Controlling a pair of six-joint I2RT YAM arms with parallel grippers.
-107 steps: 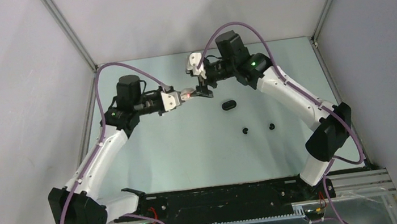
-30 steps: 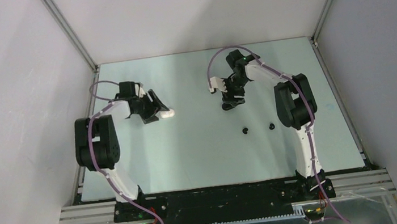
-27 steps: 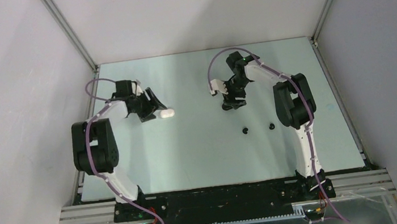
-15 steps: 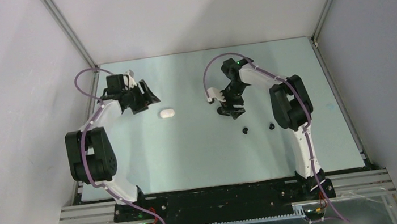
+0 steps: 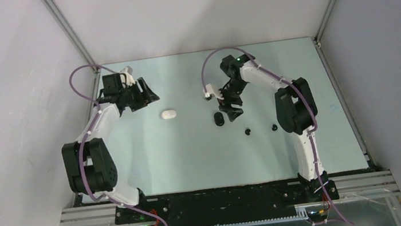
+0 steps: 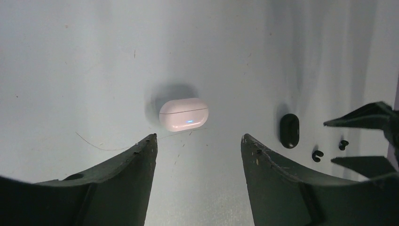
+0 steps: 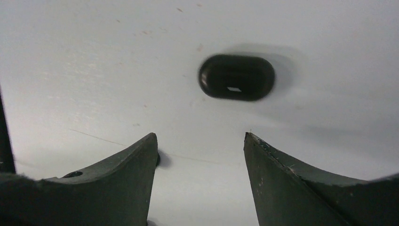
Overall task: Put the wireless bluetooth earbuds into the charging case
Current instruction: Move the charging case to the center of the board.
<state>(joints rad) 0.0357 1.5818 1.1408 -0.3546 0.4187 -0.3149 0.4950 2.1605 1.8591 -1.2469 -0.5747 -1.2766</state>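
Nearest the arm bases, the first black earbud [image 5: 248, 132] and the second black earbud [image 5: 274, 126] lie loose on the bare counter [image 5: 192, 160], a little apart from each other and outside any case, so that half of the job looks undone. Just beyond them and to their left, the black charging case [image 5: 219, 119] lies flat with its lid down. Nothing of its inside shows, and by my reading it has to be opened before either black bud can go in. The right claw [image 7: 200, 141] hangs just beside this case with its two fingers spread wide and nothing between them. In its own camera the case sits a little ahead of the fingertips, untouched. Farther left and slightly farther back, the white charging case [image 5: 168, 114] rests alone, lid closed, with a small blue light glowing on its front in the left wrist view. No white buds are to be seen anywhere on the counter, so they are probably already seated inside, though the closed lid hides the proof. Farthest back on the left, the left claw [image 6: 197, 141] is clear of the white case, fingers spread and empty. I put the task at roughly halfway: the white set appears finished and the black pair remains.
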